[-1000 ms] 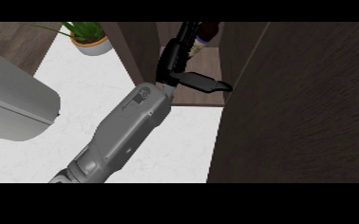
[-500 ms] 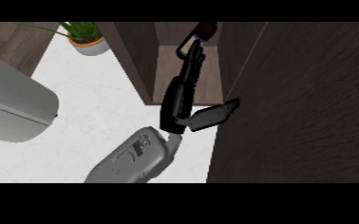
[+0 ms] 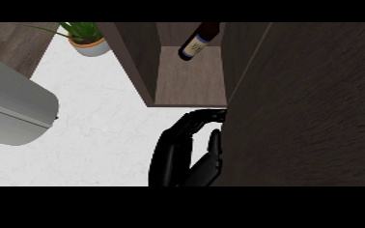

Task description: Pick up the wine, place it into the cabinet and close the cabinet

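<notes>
Item one, the wine (image 3: 197,42): a dark bottle standing inside the open cabinet (image 3: 187,84) at the upper centre of the frame, on the wooden shelf near the back; I see a pale blue-white label on its body, with marks on it that I cannot read, so no brand to record; its long axis runs from upper right to lower left in the frame, the labelled body at the lower left end, the other end cut off at the top of the view. Item two, the cabinet: dark brown wood, left wall running down from the upper centre, shelf floor lighter brown; its door (image 3: 299,106) fills the right side of the frame as a large dark panel, its edge running down beside the shelf's right side, the compartment not closed. Item three, my one visible hand (image 3: 187,152): black, at the lower centre, just below the shelf's front edge and against the door's left edge; fingers together and bent over at the tips, the tips touching the door's edge near the shelf corner; thumb apart, lying along the door; nothing held in it; which arm it belongs to I cannot tell from this view alone. Item four, the counter (image 3: 92,125): white, marbled, lower left. Item five, a potted plant (image 3: 87,39): green leaves, pale pot, upper left. Item six, a grey rounded object (image 3: 25,108) at the left edge.
</notes>
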You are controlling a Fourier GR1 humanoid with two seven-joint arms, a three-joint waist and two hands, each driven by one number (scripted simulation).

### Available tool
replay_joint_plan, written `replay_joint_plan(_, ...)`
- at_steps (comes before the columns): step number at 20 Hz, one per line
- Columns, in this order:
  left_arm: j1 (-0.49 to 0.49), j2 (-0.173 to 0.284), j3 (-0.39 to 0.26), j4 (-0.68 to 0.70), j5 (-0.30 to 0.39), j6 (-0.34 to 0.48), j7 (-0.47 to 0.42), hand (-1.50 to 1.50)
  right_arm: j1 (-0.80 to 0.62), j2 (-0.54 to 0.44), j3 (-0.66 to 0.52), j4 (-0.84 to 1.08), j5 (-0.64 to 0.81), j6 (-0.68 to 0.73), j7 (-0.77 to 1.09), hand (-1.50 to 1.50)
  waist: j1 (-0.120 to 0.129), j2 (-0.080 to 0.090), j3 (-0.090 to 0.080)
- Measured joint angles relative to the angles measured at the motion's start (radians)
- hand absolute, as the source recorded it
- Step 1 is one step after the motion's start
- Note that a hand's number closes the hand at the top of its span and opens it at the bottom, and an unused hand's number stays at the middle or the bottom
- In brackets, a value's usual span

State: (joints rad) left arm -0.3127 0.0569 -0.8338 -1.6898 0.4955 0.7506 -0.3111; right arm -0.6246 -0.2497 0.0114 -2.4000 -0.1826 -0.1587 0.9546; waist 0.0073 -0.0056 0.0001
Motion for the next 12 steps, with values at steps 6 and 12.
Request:
replay_joint_plan(6, 0.155, 0.135, -0.041, -0.192, -0.009, -0.083, 0.007, 1.5, 0.006, -0.001, 0.006, -0.007, 0.004, 0.0, 0.002, -1.5, -0.002, 0.002, -0.001)
replay_joint_plan(12, 0.294, 0.294, -0.015, -0.336, 0.025, -0.192, -0.036, 1.5, 0.007, 0.003, 0.081, -0.008, -0.014, 0.06, -0.01, 1.5, 0.002, 0.002, 0.0)
